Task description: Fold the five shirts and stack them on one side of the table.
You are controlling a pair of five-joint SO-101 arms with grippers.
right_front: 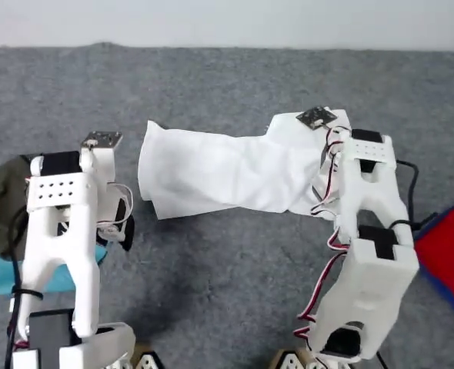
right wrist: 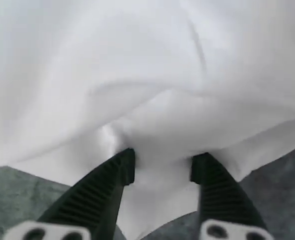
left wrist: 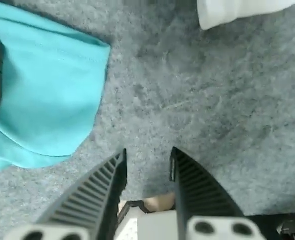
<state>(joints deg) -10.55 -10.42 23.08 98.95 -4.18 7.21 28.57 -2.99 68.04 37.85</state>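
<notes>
A white shirt [right_front: 219, 169] lies crumpled across the middle of the grey carpeted table. My right arm [right_front: 365, 184] stands at its right end. In the right wrist view my right gripper [right wrist: 162, 160] is open, its fingers [right wrist: 118, 172] set down into the white shirt [right wrist: 137, 75] with a bunch of cloth between them. My left gripper [left wrist: 147, 152] is open over bare carpet, holding nothing. It hangs beside a teal shirt [left wrist: 42, 95], with a corner of the white shirt [left wrist: 237, 12] farther off. A dark green shirt [right_front: 0, 200] lies on the teal shirt [right_front: 0, 273] at the left edge.
A red shirt with a blue edge [right_front: 446, 250] lies at the right edge of the table. Bare grey carpet [right_front: 227, 292] stretches between the two arm bases and along the back.
</notes>
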